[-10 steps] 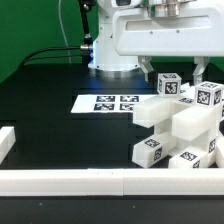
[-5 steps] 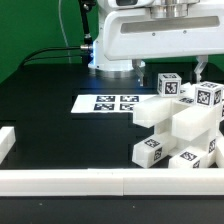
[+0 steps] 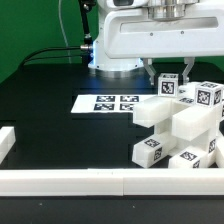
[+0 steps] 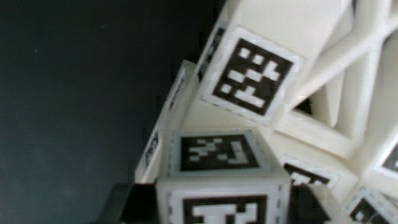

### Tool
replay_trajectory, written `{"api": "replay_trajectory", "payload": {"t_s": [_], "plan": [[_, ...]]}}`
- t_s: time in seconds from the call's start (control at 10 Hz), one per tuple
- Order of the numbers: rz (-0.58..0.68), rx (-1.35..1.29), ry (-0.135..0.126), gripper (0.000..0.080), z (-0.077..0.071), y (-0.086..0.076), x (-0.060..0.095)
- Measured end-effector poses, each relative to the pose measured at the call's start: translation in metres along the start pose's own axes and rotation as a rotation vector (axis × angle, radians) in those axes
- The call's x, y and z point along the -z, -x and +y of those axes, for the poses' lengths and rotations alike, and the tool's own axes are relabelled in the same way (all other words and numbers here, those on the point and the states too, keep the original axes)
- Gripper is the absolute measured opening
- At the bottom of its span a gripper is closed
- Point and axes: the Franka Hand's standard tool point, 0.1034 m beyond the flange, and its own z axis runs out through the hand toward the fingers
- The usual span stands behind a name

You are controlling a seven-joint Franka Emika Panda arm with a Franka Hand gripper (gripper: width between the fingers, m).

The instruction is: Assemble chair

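Now that the gripper (image 3: pixel 169 76) has narrowed around the chair's (image 3: pixel 185 125) tagged upright block (image 3: pixel 168 86), we judge a grasp beginning.

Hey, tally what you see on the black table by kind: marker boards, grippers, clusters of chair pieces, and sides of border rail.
marker board: 1
gripper: 1
cluster of chair pieces: 1
border rail sides: 2
Total: 5

Robotics lab bench. Green backdrop (image 3: pixel 30 25), black table (image 3: pixel 50 115), white border rails (image 3: pixel 60 180) along the edges. Marker board (image 3: pixel 108 102) fixed at 12 o'clock of table centre.
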Motion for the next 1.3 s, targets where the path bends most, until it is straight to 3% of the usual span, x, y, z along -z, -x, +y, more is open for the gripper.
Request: {"api": "replay_trajectory", "payload": {"t_s": [0.3,0.6,0.9,1.0,1.1,1.2,1.3], "plan": [[0.002,-0.418,-0.001,0.0281,-0.0018,0.0016,-0.0003],[-0.021,-0.802,-0.037,0.0281,0.0,0.0001,-0.0006],[-0.023,-0.869,-0.039,0.0282,-0.001,0.0004,-0.0007],[-0.022,-0.827,-0.039,0.0462,-0.0011,0.0004,-0.0006],[-0.016,-0.683,-0.034,0.0582,-0.0044,0.0,0.002],[-0.011,-0.532,-0.038,0.0582,-0.0052,-0.0012,0.0035],[-0.012,-0.316,-0.038,0.0638,-0.0067,-0.0008,0.0037]]}}
